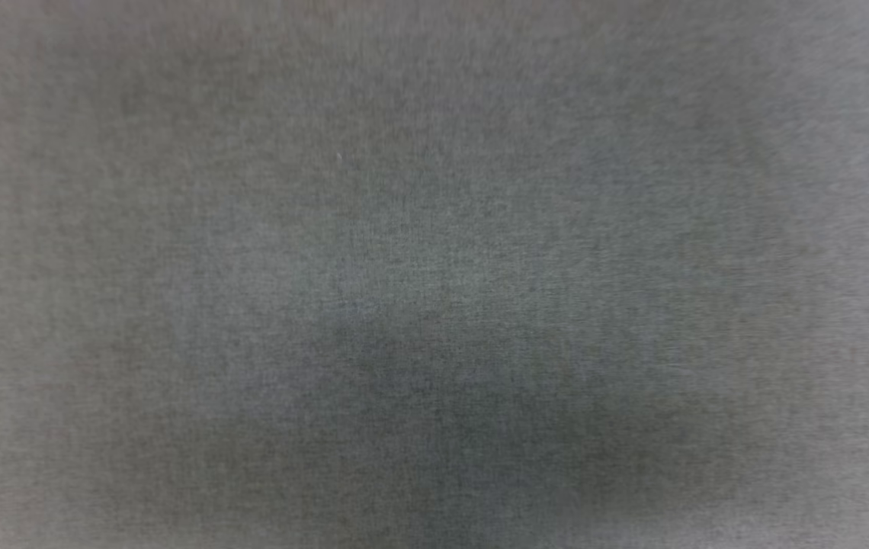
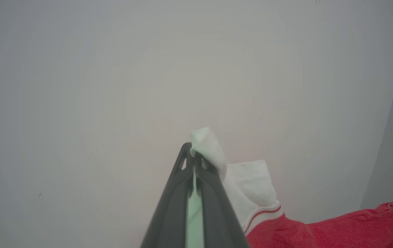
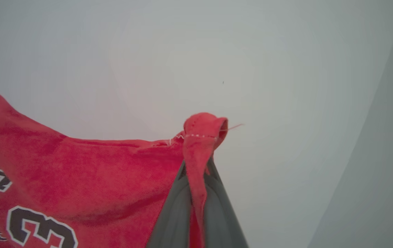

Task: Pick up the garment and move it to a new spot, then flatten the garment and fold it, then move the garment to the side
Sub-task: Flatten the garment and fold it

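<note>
The garment (image 3: 96, 172) is a bright red, soft T-shirt with a white short sleeve (image 2: 251, 186) trimmed in red-and-white stripe. The red body carries dark numerals outlined in white (image 3: 41, 229). It is held at two points: the sleeve tip pinched in the left claw (image 2: 193, 158), and a stitched red hem corner in the right claw (image 3: 199, 165).

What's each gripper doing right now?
Left gripper: shut on the garment, at its white sleeve.
Right gripper: shut on the garment's red edge.
</note>
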Tool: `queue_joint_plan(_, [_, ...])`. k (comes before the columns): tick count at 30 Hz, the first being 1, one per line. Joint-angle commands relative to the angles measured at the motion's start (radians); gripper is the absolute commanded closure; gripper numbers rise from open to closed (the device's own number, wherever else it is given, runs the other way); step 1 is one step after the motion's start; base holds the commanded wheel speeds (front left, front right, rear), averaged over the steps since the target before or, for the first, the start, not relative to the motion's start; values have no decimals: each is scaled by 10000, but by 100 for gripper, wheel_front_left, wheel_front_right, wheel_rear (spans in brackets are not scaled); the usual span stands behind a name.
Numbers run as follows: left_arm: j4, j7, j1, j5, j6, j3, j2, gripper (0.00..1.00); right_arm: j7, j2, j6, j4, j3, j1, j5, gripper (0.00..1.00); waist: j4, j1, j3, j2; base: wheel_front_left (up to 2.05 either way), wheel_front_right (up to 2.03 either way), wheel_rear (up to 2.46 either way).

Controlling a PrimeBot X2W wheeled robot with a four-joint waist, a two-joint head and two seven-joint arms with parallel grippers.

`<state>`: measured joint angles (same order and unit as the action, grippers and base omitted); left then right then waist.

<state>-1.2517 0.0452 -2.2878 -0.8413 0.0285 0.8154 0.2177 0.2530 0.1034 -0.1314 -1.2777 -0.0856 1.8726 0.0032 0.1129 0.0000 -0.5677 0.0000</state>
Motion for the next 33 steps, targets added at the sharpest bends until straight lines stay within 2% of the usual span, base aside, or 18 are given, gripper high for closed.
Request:
queue_joint_plan(1, [-49, -22, 67, -42, 84, -29, -19, 100, 72, -152, 16, 46, -99, -95, -187, 100, -163, 0, -1028, 0, 0, 0, 0])
queue_joint_plan(6, [-179, -182, 436, -5, 335, 86, 97, 100, 53, -447, 16, -9, -141, -243, -647, 100, -110, 0, -1150, 0, 0, 0, 0])
queue_joint_plan(11, [-266, -145, 1352, -236, 487, 33, 375, 100, -206, -534, 16, -58, 362, -648, -671, 100, -206, 0, -415, 0, 0, 0, 0])
queue_joint_plan(15, [-344, -160, 2624, -386, 423, 17, 638, 100, -793, -536, 16, -119, 1244, -1538, 75, 100, -298, 0, 506, 0, 0, 0, 0])
queue_joint_plan(20, [-369, 245, 4411, -675, -54, -67, 907, 100, -1896, -530, 16, -119, 2053, -2847, 1181, 100, -406, 0, 1878, 0, 0, 0, 0])
queue_joint_plan(22, [-374, 329, 4829, -749, -78, -67, 905, 100, -2172, -532, 16, -123, 2329, -3148, 1331, 100, -427, 0, 2160, 0, 0, 0, 0])
queue_joint_plan(27, [-374, 625, 6665, -1321, 189, -360, 783, 100, -3288, -535, 16, 307, 3586, -4712, 2832, 100, -551, 0, 3386, 0, 0, 0, 0])
queue_joint_plan(31, [-372, 504, 7974, -1600, 589, -438, 648, 100, -4161, -505, 16, 1167, 4501, -6063, 3980, 100, -642, 0, 4162, 0, 0, 0, 0])
queue_joint_plan(33, [-321, 437, 8579, -1758, 732, -470, 588, 100, -4607, -290, 16, 1759, 4930, -6733, 4545, 100, -689, 0, 4449, 0, 0, 0, 0])
